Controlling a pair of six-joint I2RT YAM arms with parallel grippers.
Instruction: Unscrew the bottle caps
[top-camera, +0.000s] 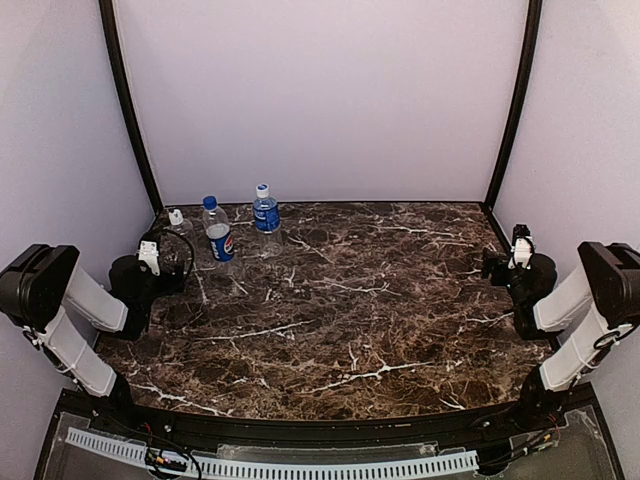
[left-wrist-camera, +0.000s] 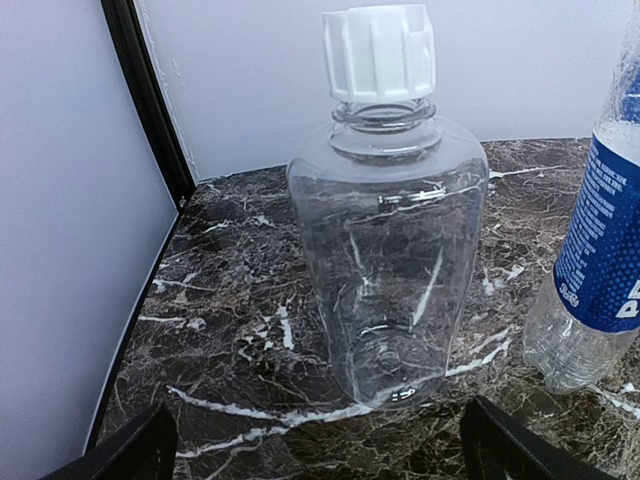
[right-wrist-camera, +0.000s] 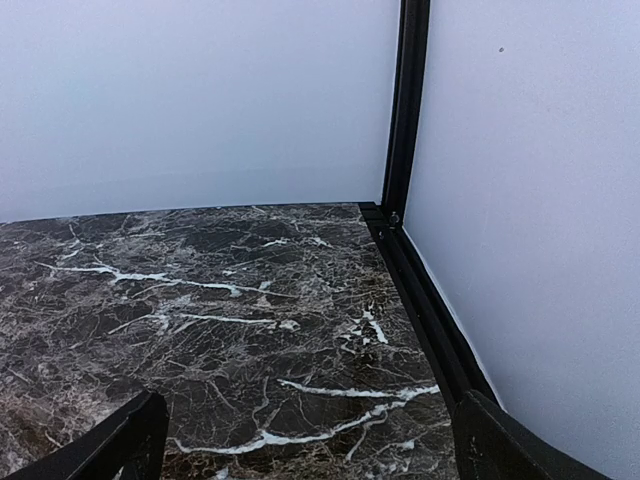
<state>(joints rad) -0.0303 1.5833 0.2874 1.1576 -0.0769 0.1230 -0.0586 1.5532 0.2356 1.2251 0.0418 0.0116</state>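
Three capped bottles stand upright at the back left of the marble table. The unlabelled clear bottle (top-camera: 178, 232) has a white cap (top-camera: 175, 215); in the left wrist view it (left-wrist-camera: 385, 260) stands close ahead with its white cap (left-wrist-camera: 379, 52) on. The Pepsi bottle (top-camera: 219, 235) has a dark blue cap (top-camera: 209, 201); its label edge shows in the left wrist view (left-wrist-camera: 600, 250). The water bottle (top-camera: 266, 212) has a pale cap (top-camera: 262, 188). My left gripper (top-camera: 172, 262) (left-wrist-camera: 320, 450) is open, just short of the unlabelled bottle. My right gripper (top-camera: 497, 262) (right-wrist-camera: 305, 440) is open and empty at the far right.
Pale booth walls close the back and sides, with black corner posts (top-camera: 128, 100) (top-camera: 515, 100). The table's right edge runs along a black rail (right-wrist-camera: 430, 300) beside my right gripper. A white slotted strip (top-camera: 300, 466) lies along the near edge.
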